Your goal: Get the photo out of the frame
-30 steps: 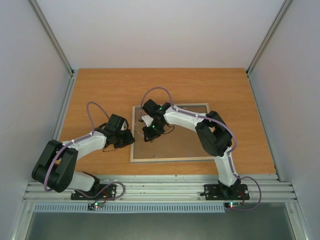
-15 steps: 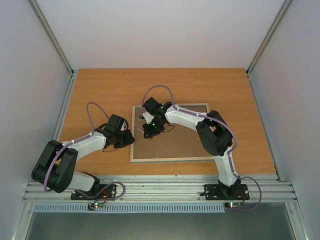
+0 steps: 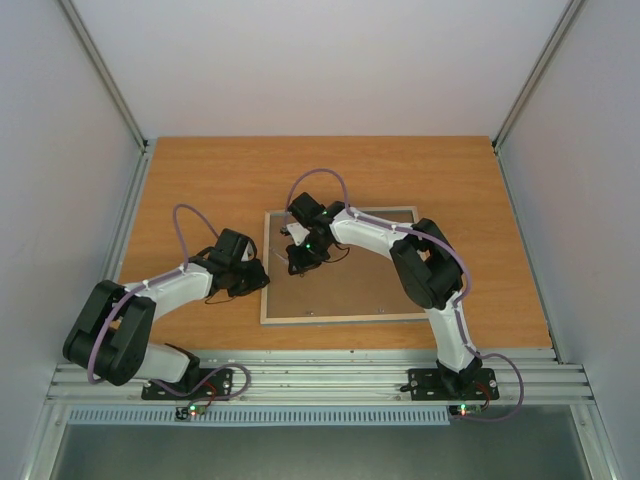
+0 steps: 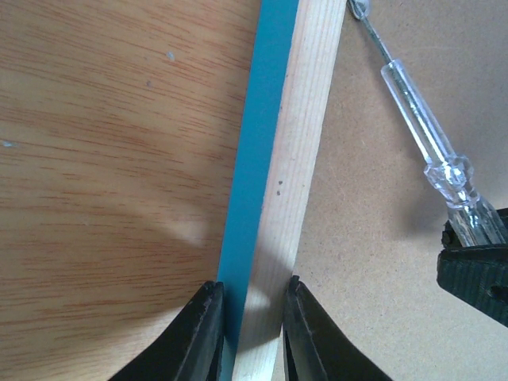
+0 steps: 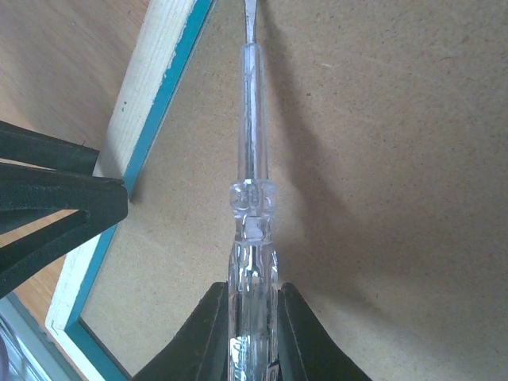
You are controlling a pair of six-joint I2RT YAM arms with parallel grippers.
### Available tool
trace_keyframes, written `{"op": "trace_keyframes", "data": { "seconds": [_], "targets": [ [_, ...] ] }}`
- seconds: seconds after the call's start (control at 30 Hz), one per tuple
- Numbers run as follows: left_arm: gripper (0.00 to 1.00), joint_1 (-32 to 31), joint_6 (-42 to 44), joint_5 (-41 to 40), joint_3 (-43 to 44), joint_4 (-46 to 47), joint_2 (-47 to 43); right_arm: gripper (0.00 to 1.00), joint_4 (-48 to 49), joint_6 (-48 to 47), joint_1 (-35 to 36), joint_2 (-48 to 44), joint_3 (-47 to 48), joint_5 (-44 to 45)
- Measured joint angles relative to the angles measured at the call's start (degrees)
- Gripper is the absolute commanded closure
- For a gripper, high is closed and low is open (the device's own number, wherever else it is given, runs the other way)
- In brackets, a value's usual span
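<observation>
The frame [image 3: 340,318] lies face down on the table, its brown backing board [image 3: 350,285] up. The photo is hidden under the board. My left gripper [image 3: 258,274] is shut on the frame's left rail; in the left wrist view its jaws pinch the turquoise and pale wood edge [image 4: 274,159]. My right gripper [image 3: 298,262] is shut on a clear-handled screwdriver [image 5: 252,230], held over the board with its shaft pointing toward the frame's inner edge [image 5: 151,95]. The screwdriver also shows in the left wrist view [image 4: 429,151].
The orange wooden table [image 3: 220,180] ends at a metal rail [image 3: 320,375] at the near edge. White walls stand on three sides. My left gripper's black fingers [image 5: 55,210] show at the left of the right wrist view, close to the screwdriver.
My right gripper has moved slightly toward the far side over the board with the screwdriver. My left gripper has stayed on the frame's left rail.
</observation>
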Motion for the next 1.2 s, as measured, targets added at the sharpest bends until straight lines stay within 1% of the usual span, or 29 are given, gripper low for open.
{"op": "trace_keyframes", "data": {
  "seconds": [0.2,0.37,0.73,0.97,1.07,1.2],
  "targets": [
    [0.80,0.00,0.00,0.02,0.00,0.00,-0.02,0.99,-0.02,0.42,-0.02,0.02,0.02,-0.04],
    [0.80,0.00,-0.09,-0.02,-0.59,0.63,-0.44,0.99,0.68,2.80,-0.31,-0.02,-0.35,0.59],
    [0.81,0.00,-1.16,-0.13,-1.77,2.16,-1.25,0.99,6.36,6.36,-0.37,-2.80,-5.55,1.84],
    [0.79,-0.13,-2.01,-0.02,-1.92,2.43,-1.38,0.99,8.96,8.02,-0.61,-6.43,-9.70,2.56],
    [0.78,-0.22,-2.49,-0.02,-1.92,1.88,-1.73,0.99,9.46,8.15,-1.01,-9.57,-12.07,2.82],
    [0.74,-0.39,-2.95,-0.15,-1.92,-0.26,-2.64,0.99,10.40,7.85,-1.92,-14.51,-14.58,3.19]
  ]
}}
